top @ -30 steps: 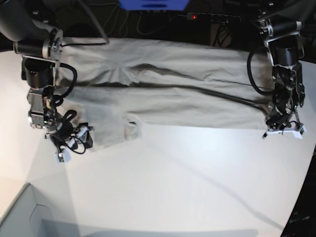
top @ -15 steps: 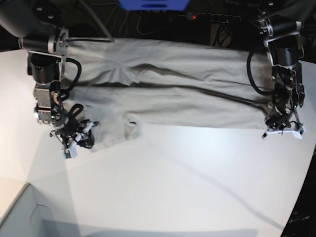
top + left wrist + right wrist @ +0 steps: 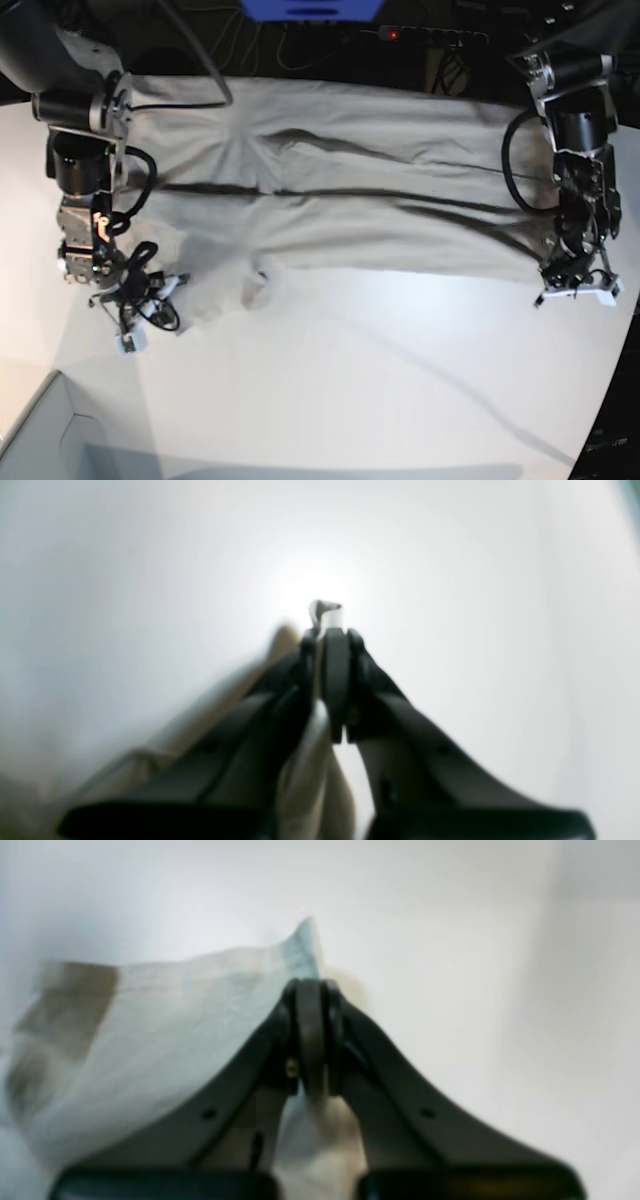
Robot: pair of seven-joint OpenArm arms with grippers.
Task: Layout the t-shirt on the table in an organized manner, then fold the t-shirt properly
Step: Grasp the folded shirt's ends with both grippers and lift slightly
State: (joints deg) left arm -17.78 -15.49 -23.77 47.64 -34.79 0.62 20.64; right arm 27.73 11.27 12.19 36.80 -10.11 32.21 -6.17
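The beige-grey t-shirt (image 3: 340, 190) lies stretched wide across the far part of the white table (image 3: 350, 380), with long creases running along it. At the right of the base view, my left gripper (image 3: 575, 288) is shut on the shirt's near right corner. The left wrist view shows the left gripper (image 3: 327, 635) closed, a sliver of t-shirt (image 3: 305, 780) poking past its tips. My right gripper (image 3: 148, 302), at the base view's left, is shut on the shirt's near left edge. In the right wrist view the right gripper (image 3: 311, 987) pinches a raised fold of t-shirt (image 3: 150, 1030).
A pale box corner (image 3: 40, 440) sits at the near left of the table. Behind the table's far edge lie a power strip (image 3: 430, 35), cables and a blue object (image 3: 310, 8). The shirt's far edge hangs close to that edge.
My right gripper went from open to shut on the shirt's near left edge. Both grippers have moved toward the near side, drawing the shirt's near edge with them and flattening it.
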